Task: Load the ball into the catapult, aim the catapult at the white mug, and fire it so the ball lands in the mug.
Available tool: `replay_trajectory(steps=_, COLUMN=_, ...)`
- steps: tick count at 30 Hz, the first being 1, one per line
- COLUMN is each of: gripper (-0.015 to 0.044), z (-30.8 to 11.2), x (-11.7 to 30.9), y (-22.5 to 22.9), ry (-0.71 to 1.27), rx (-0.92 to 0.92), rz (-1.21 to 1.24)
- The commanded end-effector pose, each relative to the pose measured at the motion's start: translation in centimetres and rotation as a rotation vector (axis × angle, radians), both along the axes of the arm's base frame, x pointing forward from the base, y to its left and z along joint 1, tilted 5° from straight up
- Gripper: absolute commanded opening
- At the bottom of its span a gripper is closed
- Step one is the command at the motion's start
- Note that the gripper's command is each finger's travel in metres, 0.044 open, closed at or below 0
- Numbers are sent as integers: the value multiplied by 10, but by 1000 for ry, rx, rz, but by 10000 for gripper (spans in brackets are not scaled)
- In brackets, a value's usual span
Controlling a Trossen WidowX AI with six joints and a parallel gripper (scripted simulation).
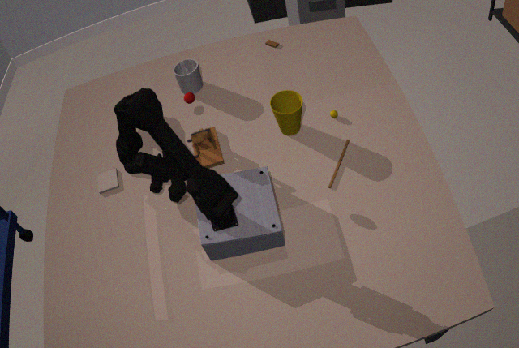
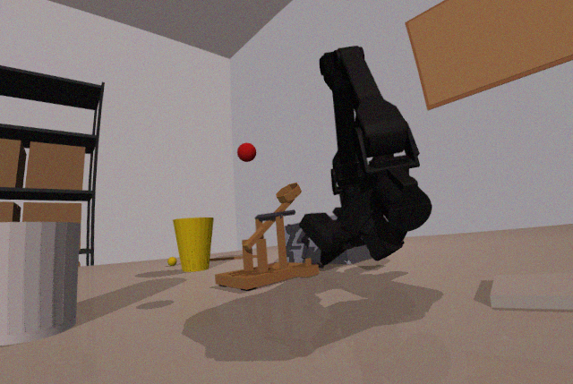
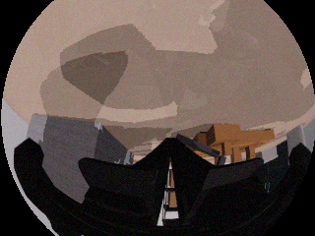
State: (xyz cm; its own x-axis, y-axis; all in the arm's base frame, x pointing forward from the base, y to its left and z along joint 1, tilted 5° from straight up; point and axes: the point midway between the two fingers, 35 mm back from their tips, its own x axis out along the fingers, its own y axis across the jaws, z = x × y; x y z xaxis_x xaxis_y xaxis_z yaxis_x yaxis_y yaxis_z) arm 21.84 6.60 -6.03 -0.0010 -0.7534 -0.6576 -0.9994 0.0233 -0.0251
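Note:
The red ball [image 1: 189,97] [image 2: 246,152] is in the air, clear of the catapult, with its small shadow on the table between catapult and mug. The white mug [image 1: 189,79] [image 2: 38,277] stands upright, looking grey in this light. The wooden catapult [image 1: 213,158] [image 2: 268,273] [image 3: 226,135] stands on the table with its throwing arm swung up against the crossbar and its cup empty. My gripper [image 2: 322,261] [image 3: 170,142] is shut with nothing in it, low beside the catapult's rear end, near the arm's base. Its fingertips are hidden in the top view.
A yellow cup [image 1: 289,115] [image 2: 194,245] stands right of the catapult in the top view, with a small yellow ball [image 1: 333,113] [image 2: 172,260] and a thin stick [image 1: 338,164] beyond. A pale block [image 1: 109,181] [image 2: 532,294] lies left of the arm. A small brown piece [image 1: 272,43] lies at the far edge.

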Motion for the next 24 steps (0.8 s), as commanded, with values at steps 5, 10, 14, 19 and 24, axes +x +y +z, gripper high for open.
replay_trajectory(steps=5, gripper=0, z=77, x=4, y=50, ry=-5, rx=10, rz=1)
replay_trajectory(steps=10, gripper=0, z=120, x=-3, y=67, ry=-8, rx=9, rz=0)
replay_trajectory(steps=14, gripper=52, z=104, x=4, y=64, ry=-22, rx=26, rz=-6)
replay_trajectory(steps=19, gripper=184, z=105, x=29, y=70, ry=-109, rx=115, rz=-110)
replay_trajectory(steps=24, gripper=315, z=110, x=55, y=75, ry=-199, rx=204, rz=-215)
